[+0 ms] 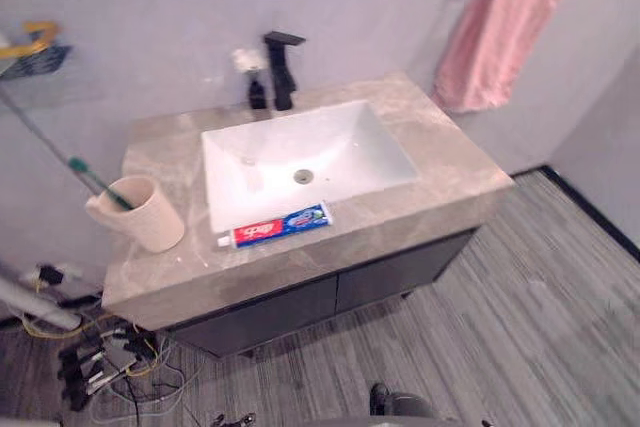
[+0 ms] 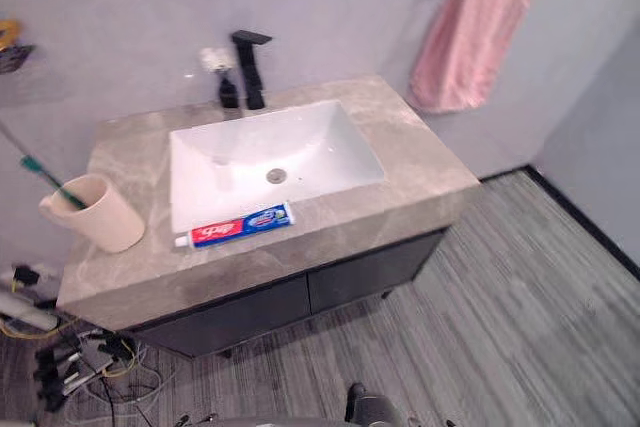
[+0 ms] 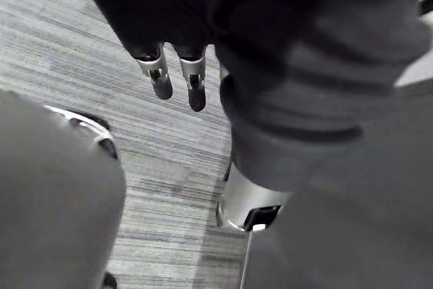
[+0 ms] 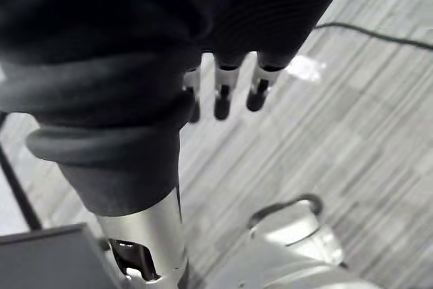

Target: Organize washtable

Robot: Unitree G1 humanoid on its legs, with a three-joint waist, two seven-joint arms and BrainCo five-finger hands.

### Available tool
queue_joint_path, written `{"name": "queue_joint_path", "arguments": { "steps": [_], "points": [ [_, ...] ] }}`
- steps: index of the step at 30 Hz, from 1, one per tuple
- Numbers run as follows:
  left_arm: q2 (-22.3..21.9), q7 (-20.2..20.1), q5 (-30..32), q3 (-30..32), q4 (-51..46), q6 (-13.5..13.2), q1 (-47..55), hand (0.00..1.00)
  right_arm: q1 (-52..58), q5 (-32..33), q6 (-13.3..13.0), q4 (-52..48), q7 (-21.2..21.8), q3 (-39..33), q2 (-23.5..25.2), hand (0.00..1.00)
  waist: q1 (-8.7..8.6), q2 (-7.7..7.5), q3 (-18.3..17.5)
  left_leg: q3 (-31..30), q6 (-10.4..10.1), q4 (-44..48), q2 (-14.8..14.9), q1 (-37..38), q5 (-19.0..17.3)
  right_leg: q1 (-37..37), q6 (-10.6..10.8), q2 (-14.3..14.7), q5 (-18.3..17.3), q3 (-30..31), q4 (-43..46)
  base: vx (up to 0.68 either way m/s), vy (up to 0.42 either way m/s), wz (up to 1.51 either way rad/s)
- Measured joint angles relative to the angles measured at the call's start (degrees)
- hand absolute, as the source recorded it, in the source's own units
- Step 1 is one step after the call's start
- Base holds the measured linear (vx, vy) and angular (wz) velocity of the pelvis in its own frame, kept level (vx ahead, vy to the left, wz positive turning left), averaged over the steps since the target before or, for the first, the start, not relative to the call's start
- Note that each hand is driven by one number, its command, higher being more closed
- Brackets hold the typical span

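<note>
Marble table (image 1: 462, 173): toothpaste tube (image 1: 276, 227) lies by sink (image 1: 352, 139) near edge; cup (image 1: 142, 215) holding toothbrush (image 1: 98, 183) at left. Tidying apparently unstarted. Left robot hand (image 3: 161, 79), right robot hand (image 4: 222, 97): fingers relaxed, empty.

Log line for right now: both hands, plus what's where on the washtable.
left hand open, above floor | right hand open, above floor | toothpaste flat on counter, front of sink | cup upright, counter's left, toothbrush inside
</note>
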Motion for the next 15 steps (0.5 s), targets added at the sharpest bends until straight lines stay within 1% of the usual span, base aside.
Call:
{"name": "queue_joint_path", "arguments": {
  "steps": [1, 2, 3, 4, 5, 6, 8, 10, 11, 12, 14, 15],
  "points": [
    [0.10, -0.48, 0.41, -1.29, -0.20, -0.21, -0.28, 0.00, -0.12, -0.24, 0.37, 0.66, 0.17, -0.53, -0.09, 0.00, 0.07, 0.21, 0.04, -0.82, 0.32, -0.70, 0.00, -0.80, -0.70, 0.78, -0.17, 0.91, 1.38, -0.12, -2.36, -0.10, 0.089, -0.16],
    [0.41, -0.93, 0.48, -2.26, -0.42, -0.26, -0.88, 0.00, -0.22, -0.31, 0.46, 0.74, 0.34, -0.33, 0.05, 0.00, 0.03, -0.21, 0.07, -2.53, -1.06, -1.50, 0.30, -1.15, -1.86, 0.86, 0.64, 1.56, 2.44, -0.14, -3.97, -0.12, 0.088, -0.13],
    [0.87, -1.02, 0.38, -2.22, -0.45, -0.23, -1.68, 0.00, -0.35, -0.52, 0.46, 0.91, 0.77, -0.31, 0.27, 0.00, 0.16, -0.82, 0.06, -2.60, -1.48, -1.63, 0.05, -1.53, -2.16, 1.23, 0.70, 1.72, 3.95, -0.13, -5.75, -0.11, 0.055, -0.04],
    [1.51, -0.98, 0.45, -2.66, -0.45, -0.20, -2.18, 0.00, -0.19, -0.66, 0.50, 1.05, 1.59, -0.21, 0.49, 0.00, 0.20, -1.38, 0.29, -2.72, -1.46, -1.60, -0.50, -2.11, -2.16, 2.28, 0.99, 1.37, 6.02, -0.08, -9.10, -0.08, 0.040, -0.08],
    [1.56, -0.96, 0.47, -2.87, -0.45, -0.23, -2.24, 0.00, -0.12, -0.65, 0.62, 1.14, 1.96, 0.21, 0.64, 0.00, 0.23, -2.06, 0.35, -2.78, -1.39, -1.63, -0.66, -2.13, -2.11, 2.94, 0.95, 1.18, 7.16, 0.07, -10.73, -0.06, 0.042, -0.07],
    [2.07, -0.95, 0.48, -3.21, -0.45, -0.19, -2.39, 0.00, 0.12, -0.60, 0.91, 1.16, 2.73, 0.25, 1.14, 0.00, 0.18, -2.99, 0.16, -2.59, -1.41, -1.74, -0.90, -2.18, -2.04, 4.17, 1.00, 0.86, 9.04, 0.56, -13.81, -0.02, 0.038, -0.10],
    [2.34, -0.97, 1.34, -3.82, -0.44, -0.26, -2.50, 0.00, 0.49, 0.11, 0.89, 1.18, 2.92, 0.10, 1.53, 0.00, 0.14, -3.31, 0.11, -2.09, -1.58, -1.72, -1.77, -2.17, -1.93, 5.43, 1.45, 0.27, 10.95, 1.29, -17.27, 0.00, 0.084, -0.14],
    [2.30, -0.97, 2.46, -4.20, -0.10, -0.20, -2.63, 0.00, 0.54, 0.73, 0.87, 1.19, 3.06, -0.14, 1.46, 0.00, -0.16, -2.67, 0.14, -2.12, -1.58, -1.81, -2.25, -1.99, -1.92, 5.50, 1.79, 0.06, 11.10, 1.59, -17.26, 0.04, 0.099, -0.07],
    [2.24, -0.99, 3.55, -4.44, 0.18, -0.09, -2.75, 0.00, 0.59, 1.38, 0.87, 1.30, 3.17, -0.59, 1.25, 0.00, -0.27, -2.02, -0.10, -2.29, -1.59, -1.81, -2.58, -1.65, -1.91, 5.54, 1.92, 0.08, 11.14, 2.10, -17.31, 0.08, 0.095, -0.07],
    [2.25, -0.99, 3.97, -5.09, 0.26, -0.08, -2.83, 0.00, 0.48, 1.74, 0.85, 1.81, 3.54, -0.68, 0.98, 0.00, -0.49, -1.69, -0.12, -2.82, -1.60, -1.82, -2.69, -1.55, -1.91, 5.53, 1.95, 0.11, 11.11, 2.31, -17.38, 0.10, 0.087, -0.10],
    [2.41, -1.04, 4.05, -5.72, 0.35, -0.06, -2.97, 0.00, 0.14, 1.80, 0.85, 2.68, 3.91, -1.03, 0.70, 0.00, -0.44, -1.62, -0.08, -3.40, -1.60, -1.83, -2.88, -1.29, -1.91, 5.54, 2.05, 0.13, 11.00, 2.44, -17.43, 0.05, 0.022, -0.12],
    [2.22, -1.11, 3.69, -5.45, 1.06, -0.18, -3.03, 0.00, -2.39, 2.70, 0.88, 5.00, 4.00, -2.14, 0.20, 0.00, -1.35, -0.26, 1.64, -8.86, -1.58, -1.96, -3.60, -0.79, -1.93, 5.74, 2.71, -0.31, 9.65, 2.29, -17.54, 0.01, 0.003, -0.06]
  ]
}}
